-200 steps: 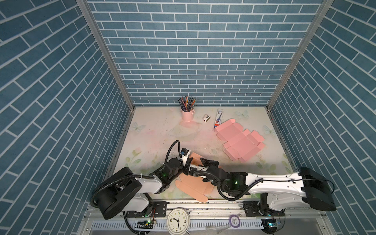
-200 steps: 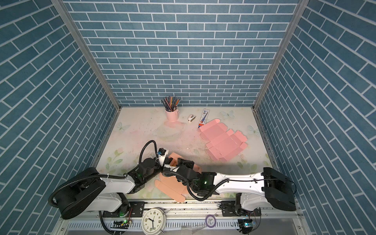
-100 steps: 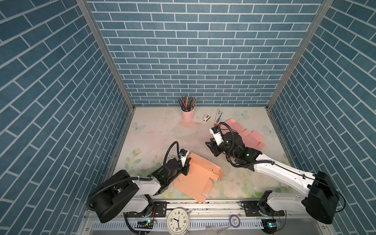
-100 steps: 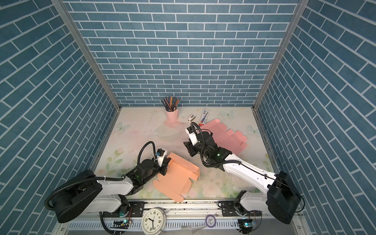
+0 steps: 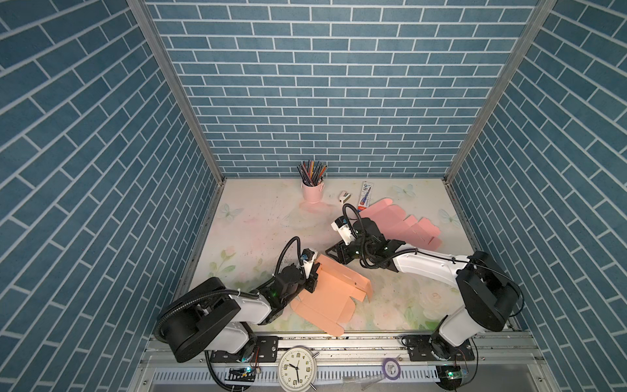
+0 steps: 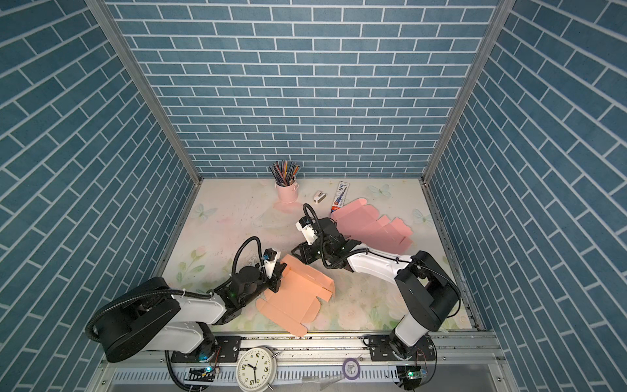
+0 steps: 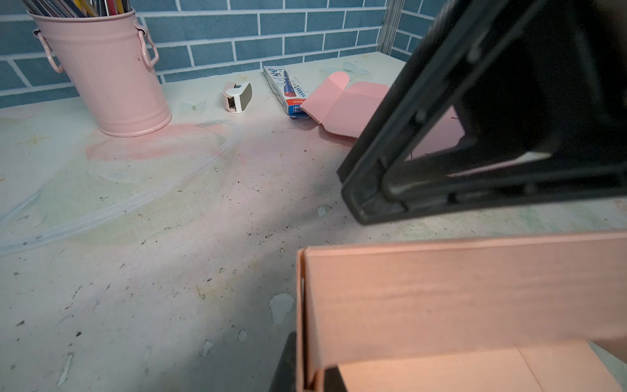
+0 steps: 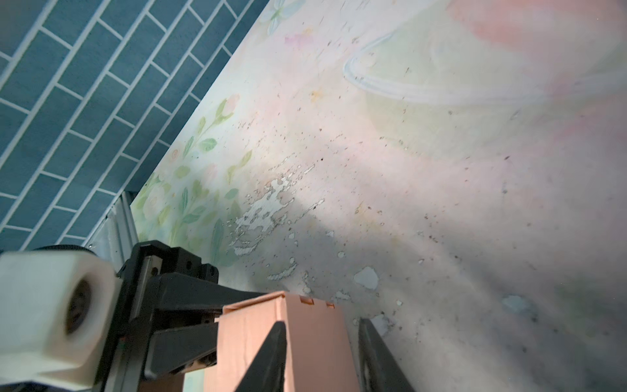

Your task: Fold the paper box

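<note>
The orange paper box lies partly folded near the table's front, its back wall upright. My left gripper is shut on the left end of that wall, pinching the doubled cardboard edge. My right gripper hangs just behind the box's back left corner, low over the table, jaws apart. The corner shows between and beyond its fingers; I cannot tell if they touch it.
A flat pink cardboard sheet lies at the back right under the right arm. A pink bucket of pencils, a small white stapler and a tube carton stand along the back wall.
The right arm pulled off the box toward the back right, then came down with its gripper behind the box's back wall. The jaws narrowed slightly. The left gripper kept its hold.
</note>
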Controlling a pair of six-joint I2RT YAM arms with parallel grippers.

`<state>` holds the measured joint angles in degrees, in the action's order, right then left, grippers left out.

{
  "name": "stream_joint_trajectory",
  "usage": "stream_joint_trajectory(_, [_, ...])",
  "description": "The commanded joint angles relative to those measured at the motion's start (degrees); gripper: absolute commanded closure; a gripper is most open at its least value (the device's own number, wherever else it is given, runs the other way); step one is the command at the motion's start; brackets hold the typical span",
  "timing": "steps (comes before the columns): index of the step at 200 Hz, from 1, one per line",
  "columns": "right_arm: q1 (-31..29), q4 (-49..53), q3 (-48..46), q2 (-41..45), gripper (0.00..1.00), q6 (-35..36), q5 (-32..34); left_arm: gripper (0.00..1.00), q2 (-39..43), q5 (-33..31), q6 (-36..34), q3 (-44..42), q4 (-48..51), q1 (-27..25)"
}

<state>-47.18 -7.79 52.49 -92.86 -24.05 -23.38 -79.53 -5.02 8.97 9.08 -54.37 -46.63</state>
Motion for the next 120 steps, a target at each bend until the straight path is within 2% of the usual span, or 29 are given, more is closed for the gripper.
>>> stream_joint_trajectory(1, [0.14, -4.36, 0.21, -2.04, 0.64, -4.81, -7.5, 0.9, -0.81, -1.39, -0.01, 0.41, -0.89, -0.87])
stream_joint_trajectory(23, [-0.15, -4.92, -0.75, -3.1, 0.68, -5.65, -8.47, 0.89, -0.89, -2.78, 0.37, 0.45, -0.91, -1.51])
stream_joint_trajectory(102, [-3.1, -0.09, -3.02, -0.27, 0.72, -4.07, -1.75, 0.88, -0.28, -7.36, 2.73, -1.67, -3.29, -1.8])
stream_joint_trajectory(120, [-3.85, 0.03, -3.42, 0.29, 0.72, -4.51, -0.93, 0.94, -0.88, -8.29, 2.66, -2.05, -4.32, -1.91])
